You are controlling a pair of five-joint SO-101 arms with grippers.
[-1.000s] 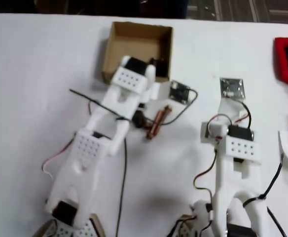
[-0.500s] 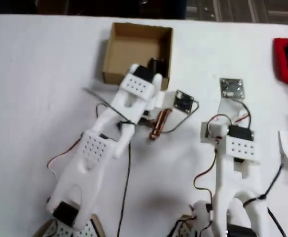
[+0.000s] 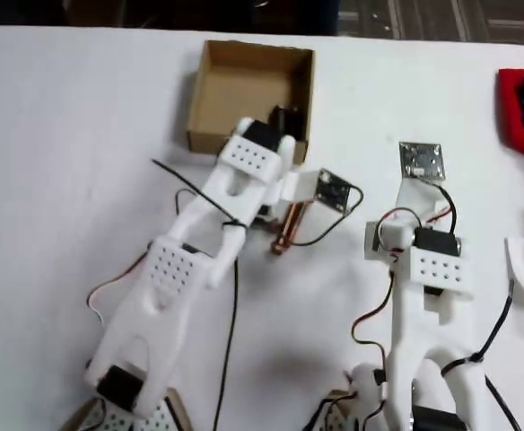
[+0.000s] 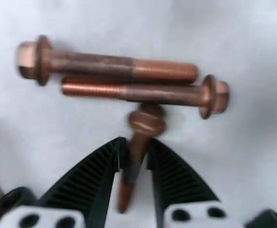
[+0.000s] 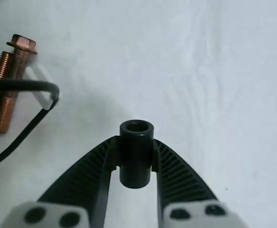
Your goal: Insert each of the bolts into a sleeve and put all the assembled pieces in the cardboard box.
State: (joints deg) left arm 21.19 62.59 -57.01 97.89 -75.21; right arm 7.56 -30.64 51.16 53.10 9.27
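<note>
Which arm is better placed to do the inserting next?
Left, probably: the left tool grips a copper-coloured metal bolt; the right tool holds the black cylindrical sleeve, bore open, ready to receive.

Left arm (image 3: 244, 175) hides one corner of the cardboard box (image 3: 235, 94).

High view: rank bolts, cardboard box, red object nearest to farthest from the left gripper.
1. bolts, right at the left gripper, mid-table.
2. cardboard box, beyond it, toward the table's far edge.
3. red object, far right edge.
</note>
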